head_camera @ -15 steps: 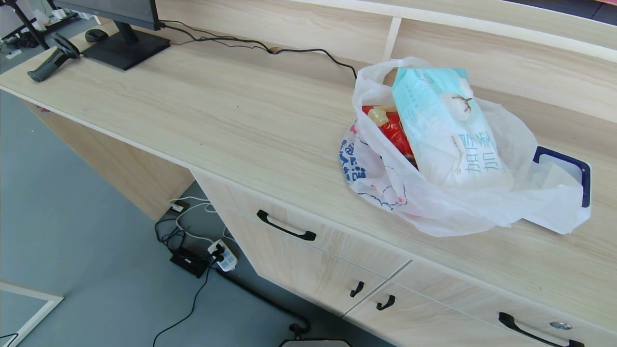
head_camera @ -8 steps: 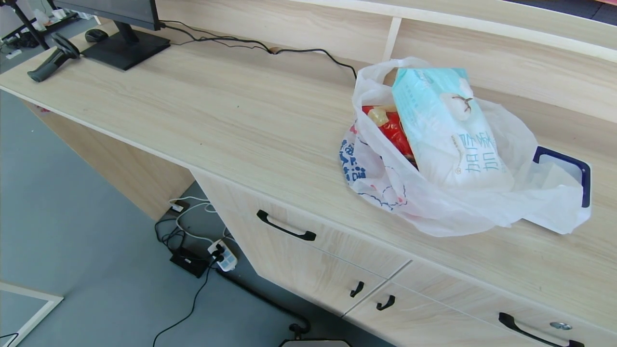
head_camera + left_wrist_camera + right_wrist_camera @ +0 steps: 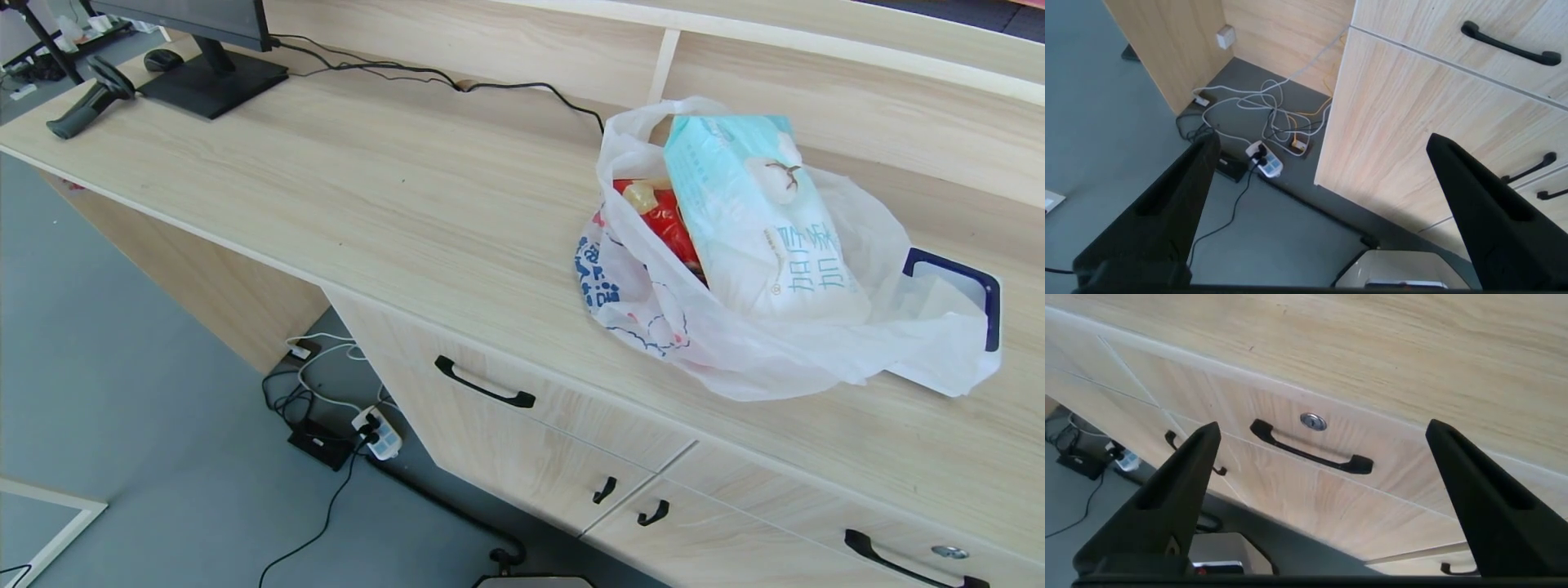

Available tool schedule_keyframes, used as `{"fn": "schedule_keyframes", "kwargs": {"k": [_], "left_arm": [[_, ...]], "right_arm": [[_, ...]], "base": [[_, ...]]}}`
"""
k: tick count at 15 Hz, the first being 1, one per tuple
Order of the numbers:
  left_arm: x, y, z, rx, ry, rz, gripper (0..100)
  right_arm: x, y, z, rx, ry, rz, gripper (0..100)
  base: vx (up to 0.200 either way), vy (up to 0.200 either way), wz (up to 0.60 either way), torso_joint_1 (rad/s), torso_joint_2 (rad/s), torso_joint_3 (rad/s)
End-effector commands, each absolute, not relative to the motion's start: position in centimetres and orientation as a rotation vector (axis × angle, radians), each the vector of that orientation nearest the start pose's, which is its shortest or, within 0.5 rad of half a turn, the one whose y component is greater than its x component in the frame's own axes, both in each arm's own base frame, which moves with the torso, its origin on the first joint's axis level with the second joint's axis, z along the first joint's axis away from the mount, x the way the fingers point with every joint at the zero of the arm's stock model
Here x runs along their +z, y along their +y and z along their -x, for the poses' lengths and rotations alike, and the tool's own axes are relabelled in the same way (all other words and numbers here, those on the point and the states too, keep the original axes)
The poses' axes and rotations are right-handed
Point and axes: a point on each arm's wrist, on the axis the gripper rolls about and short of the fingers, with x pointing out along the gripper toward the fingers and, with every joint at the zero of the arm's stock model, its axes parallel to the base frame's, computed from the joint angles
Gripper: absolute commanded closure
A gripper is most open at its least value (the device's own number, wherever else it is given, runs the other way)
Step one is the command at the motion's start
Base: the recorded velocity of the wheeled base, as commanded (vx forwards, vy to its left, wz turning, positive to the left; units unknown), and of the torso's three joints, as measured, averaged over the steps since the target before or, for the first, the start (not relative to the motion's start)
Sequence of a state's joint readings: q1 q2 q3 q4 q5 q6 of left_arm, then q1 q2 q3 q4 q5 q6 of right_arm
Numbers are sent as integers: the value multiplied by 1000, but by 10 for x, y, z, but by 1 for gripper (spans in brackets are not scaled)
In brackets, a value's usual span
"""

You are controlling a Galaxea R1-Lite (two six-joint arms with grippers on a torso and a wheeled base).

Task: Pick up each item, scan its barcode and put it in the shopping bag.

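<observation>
A white plastic shopping bag (image 3: 735,343) lies slumped on the wooden counter (image 3: 392,196) at the right. Inside it rest a pale blue-and-white soft pack (image 3: 759,220) and a red snack packet (image 3: 665,220). A black handheld barcode scanner (image 3: 86,102) lies at the counter's far left corner. My left gripper (image 3: 1319,180) hangs open at about counter height, over the floor beside the drawer fronts. My right gripper (image 3: 1319,474) is open too, in front of a drawer with a lock, with nothing between its fingers.
A monitor stand (image 3: 212,82) and a mouse (image 3: 162,59) sit at the far left, with a black cable (image 3: 457,82) trailing along the counter's back. A white object with a dark blue border (image 3: 971,286) shows behind the bag. Cables and a power strip (image 3: 375,433) lie on the floor under the counter.
</observation>
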State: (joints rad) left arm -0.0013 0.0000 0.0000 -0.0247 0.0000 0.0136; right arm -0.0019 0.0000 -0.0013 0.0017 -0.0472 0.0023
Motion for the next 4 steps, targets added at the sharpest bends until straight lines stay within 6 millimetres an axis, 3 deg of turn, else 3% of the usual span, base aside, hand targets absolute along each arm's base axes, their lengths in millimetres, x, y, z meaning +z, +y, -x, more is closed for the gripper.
{"fn": "schedule_keyframes", "kwargs": {"k": [1, 4], "left_arm": [[78, 0, 23, -1, -23, -14, 0], [78, 0, 23, -1, -23, -14, 0]], "right_arm": [[76, -1, 23, -49, 1, -8, 0], [76, -1, 23, -49, 3, 3, 0]], "base": [[0, 0, 0, 0, 0, 0], [0, 0, 0, 0, 0, 0]]}}
